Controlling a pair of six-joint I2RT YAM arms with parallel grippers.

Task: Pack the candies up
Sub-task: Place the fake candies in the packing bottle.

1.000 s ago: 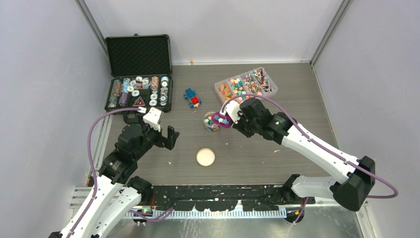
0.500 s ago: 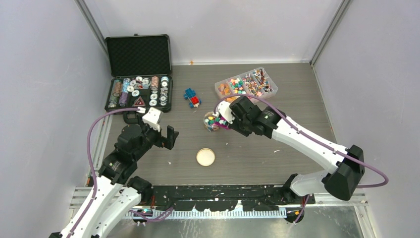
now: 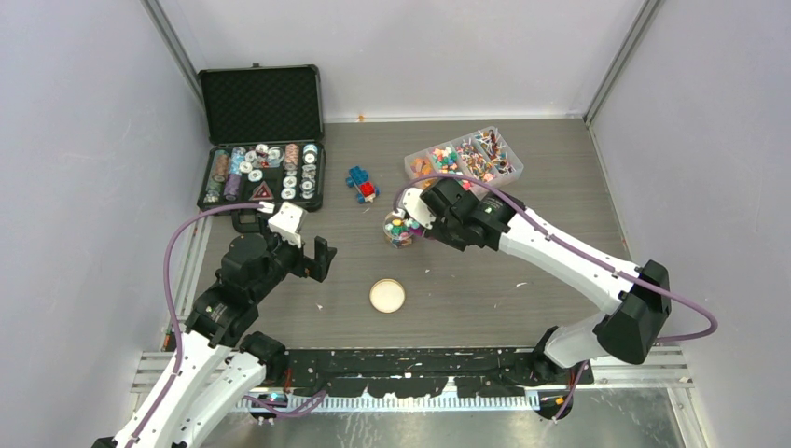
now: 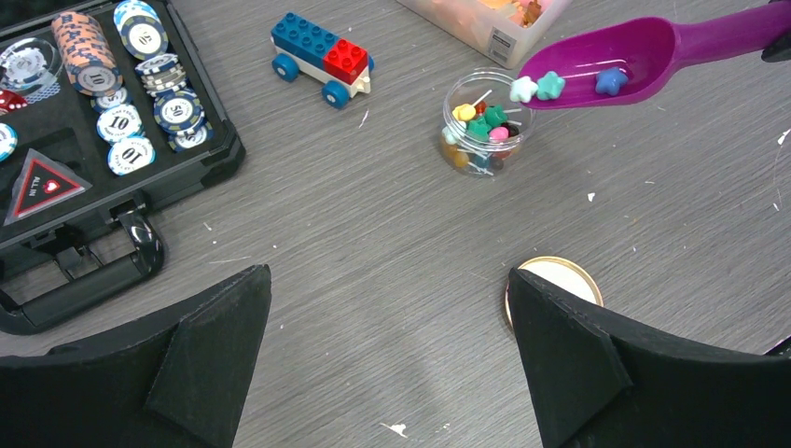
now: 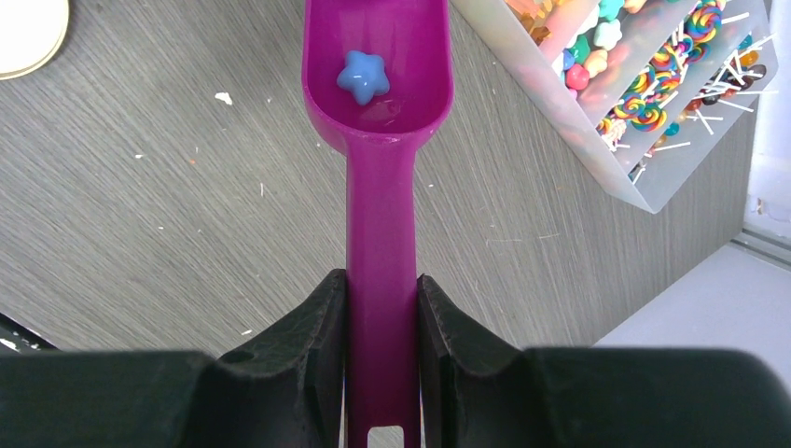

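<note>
The candies fill a clear divided tray (image 3: 464, 154) at the back right and partly fill a small clear jar (image 3: 399, 230) on the table. My right gripper (image 3: 431, 213) is shut on the handle of a purple scoop (image 5: 381, 140). The scoop's bowl is tilted over the jar (image 4: 480, 124). Two pale star candies (image 4: 536, 87) sit at the scoop's lip and a blue star candy (image 5: 363, 77) lies further back. My left gripper (image 4: 387, 289) is open and empty, well above the table left of the round gold-rimmed lid (image 4: 560, 277).
An open black case of poker chips (image 3: 261, 173) stands at the back left. A blue-and-red brick car (image 3: 362, 184) sits between the case and the tray. The lid (image 3: 387, 296) lies in front of the jar. Walls enclose the table on three sides.
My right arm has turned the scoop, while its bowl has stayed over the jar. The left arm has not moved.
</note>
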